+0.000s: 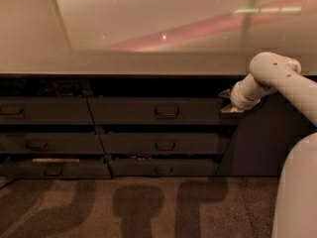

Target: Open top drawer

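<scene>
**Gripper position.** The gripper (230,107) sits at the right end of the top drawer (124,112), at the upper corner of the drawer front, just below the desk (148,58) edge. Whether it touches the front cannot be determined, but it is closed. The white arm (277,78) reaches it from the right side of the view.

**Top drawer.** It lies directly under the desk in the centre column. Its long dark front carries one small loop handle (167,111) at the centre, well apart from the gripper.

**Surroundings.** Two shorter drawer fronts (161,144) sit below it. A further column of drawers (44,110) stands to the left. The carpet (148,207) carries dark shadows.
</scene>
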`<state>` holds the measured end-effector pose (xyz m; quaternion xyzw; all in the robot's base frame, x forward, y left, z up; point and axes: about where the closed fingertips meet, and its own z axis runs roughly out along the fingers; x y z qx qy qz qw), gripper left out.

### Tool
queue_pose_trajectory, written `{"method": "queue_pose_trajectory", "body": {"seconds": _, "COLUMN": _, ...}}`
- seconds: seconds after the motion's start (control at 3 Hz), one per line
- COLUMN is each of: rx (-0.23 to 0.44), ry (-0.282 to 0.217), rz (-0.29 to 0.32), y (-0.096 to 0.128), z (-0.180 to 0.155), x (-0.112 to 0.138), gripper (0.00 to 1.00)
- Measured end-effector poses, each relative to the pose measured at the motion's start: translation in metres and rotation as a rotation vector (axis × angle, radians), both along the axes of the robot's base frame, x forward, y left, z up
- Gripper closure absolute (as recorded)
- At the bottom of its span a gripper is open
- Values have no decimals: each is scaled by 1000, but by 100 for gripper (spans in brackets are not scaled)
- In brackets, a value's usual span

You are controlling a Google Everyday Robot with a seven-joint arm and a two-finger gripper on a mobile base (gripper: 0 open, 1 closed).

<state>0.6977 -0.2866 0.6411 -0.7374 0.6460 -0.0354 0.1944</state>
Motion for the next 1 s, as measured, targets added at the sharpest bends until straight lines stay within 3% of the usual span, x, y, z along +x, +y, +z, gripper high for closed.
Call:
{"method": "queue_pose_trajectory", "body": {"seconds": 0.67, "rx": -7, "ry": -3, "rz": 7, "y": 1, "z": -2, "x": -4, "gripper": 100}}
{"method": "queue_pose_trajectory", "body": {"seconds": 1.0, "rx": -32, "ry": -54, "rz": 19, "y": -10, "z": 14, "x": -11, "gripper": 100}}
